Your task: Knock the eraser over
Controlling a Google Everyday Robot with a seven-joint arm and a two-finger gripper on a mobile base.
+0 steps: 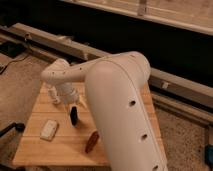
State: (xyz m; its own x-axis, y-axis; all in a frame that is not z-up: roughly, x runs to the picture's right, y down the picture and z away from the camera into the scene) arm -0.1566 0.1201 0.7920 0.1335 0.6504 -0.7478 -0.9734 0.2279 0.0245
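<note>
A small dark eraser (pixel 74 116) stands upright near the middle of the wooden table (pixel 35 152). My gripper (pixel 69 101) hangs at the end of the white arm (pixel 107 90), just above and slightly left of the eraser, very close to its top. I cannot tell whether it touches the eraser.
A flat white block (pixel 49 129) lies on the table's left front. A brown oblong object (pixel 91 141) lies front of centre. A pale object (pixel 54 95) stands behind the gripper. The arm's bulky link covers the table's right side. Pale grey rails run behind.
</note>
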